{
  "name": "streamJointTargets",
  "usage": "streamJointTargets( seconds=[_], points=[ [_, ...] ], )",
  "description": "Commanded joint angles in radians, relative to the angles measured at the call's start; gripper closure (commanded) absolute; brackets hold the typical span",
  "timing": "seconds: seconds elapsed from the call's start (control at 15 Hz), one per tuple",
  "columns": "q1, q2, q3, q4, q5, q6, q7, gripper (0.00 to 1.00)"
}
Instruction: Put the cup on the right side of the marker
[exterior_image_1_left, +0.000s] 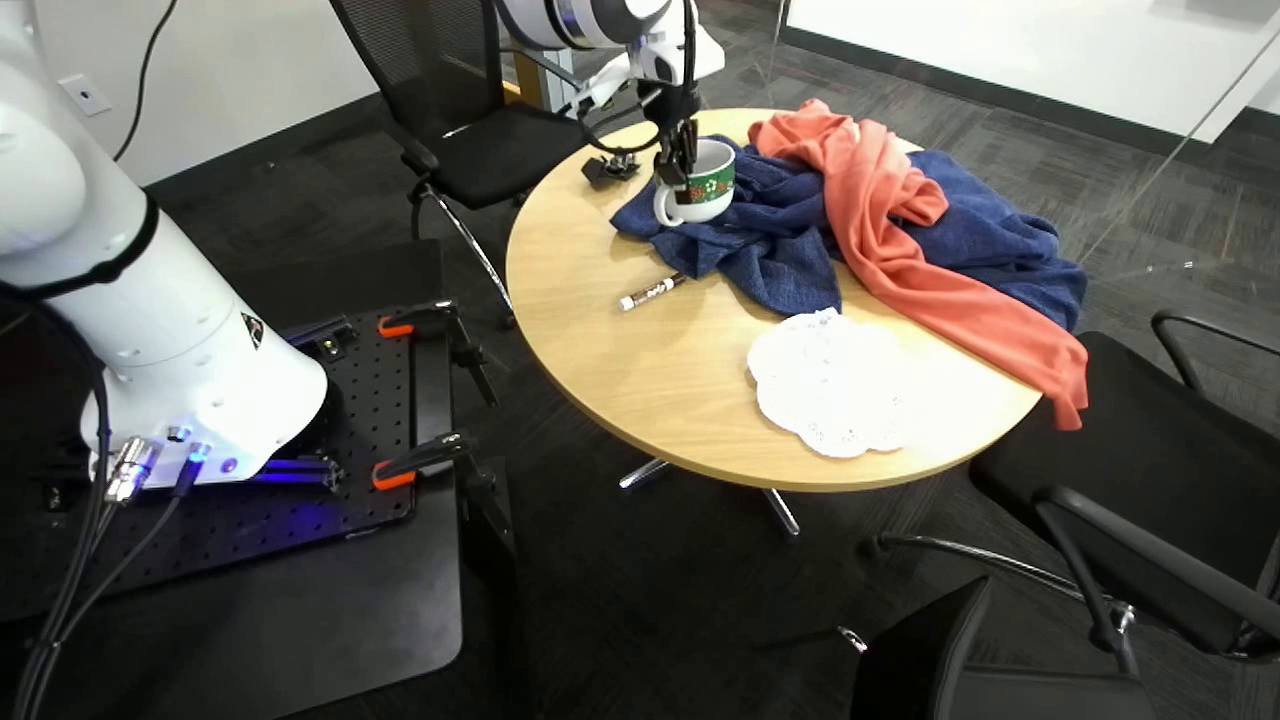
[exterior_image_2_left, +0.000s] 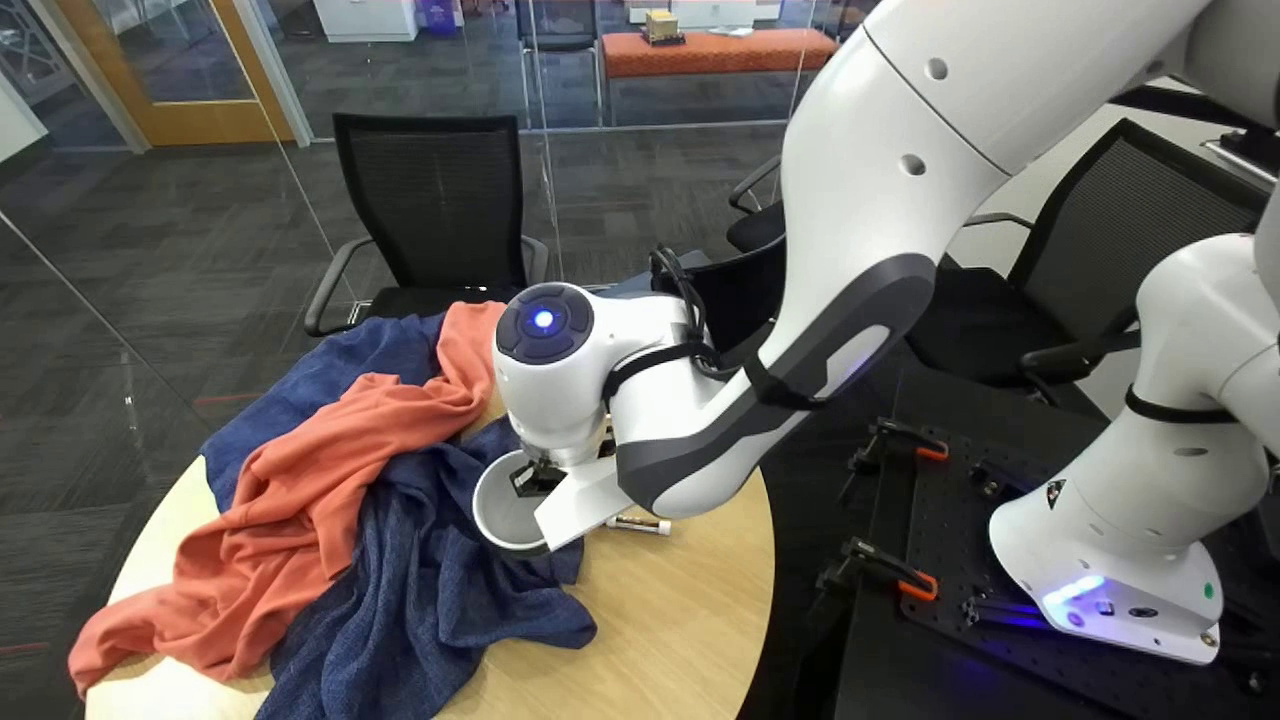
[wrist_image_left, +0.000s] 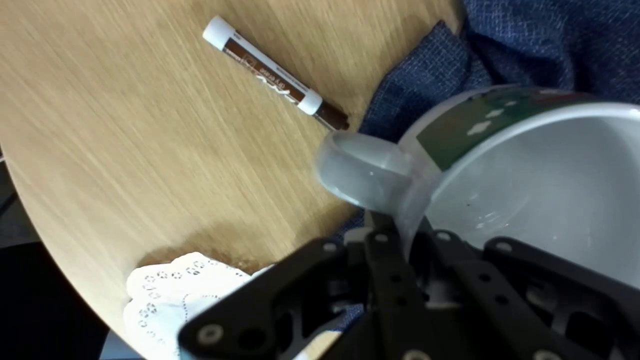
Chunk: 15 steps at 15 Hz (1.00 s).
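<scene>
One gripper (wrist_image_left: 406, 232): closed on the cup (wrist_image_left: 525, 190), beside its handle (wrist_image_left: 362, 172).
Cup: on or just above blue cloth (wrist_image_left: 420, 95), cannot tell which.
Marker (wrist_image_left: 272, 72): flat on bench (wrist_image_left: 150, 150), dark end just beside blue cloth.
Doily (exterior_image_1_left: 820, 385): white, scalloped, on bench, apart from Marker.
Orange cloth (exterior_image_1_left: 870, 205): laid across blue cloth, one end past bench edge.
Chair (exterior_image_2_left: 430, 205): black, beyond bench.

Glossy, smooth cup (wrist_image_left: 520, 185) and plastic-looking marker (wrist_image_left: 275, 75) — coarse woven blue cloth (wrist_image_left: 530, 45) — table (wrist_image_left: 150, 150) in smooth, grained wood
</scene>
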Motion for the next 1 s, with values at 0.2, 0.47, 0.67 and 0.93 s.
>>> streamJointTargets(
  seconds=[0.2, 0.47, 0.67, 0.93],
  points=[
    [-0.086, 0.003, -0.045, 0.031, -0.006, -0.015, 0.03, 0.98],
    [-0.136, 0.025, -0.069, 0.033, 0.002, -0.018, 0.025, 0.98],
    [-0.172, 0.039, -0.07, 0.024, 0.02, -0.024, 0.005, 0.98],
    [-0.209, 0.058, -0.069, 0.008, 0.049, -0.026, -0.007, 0.98]
  ],
)
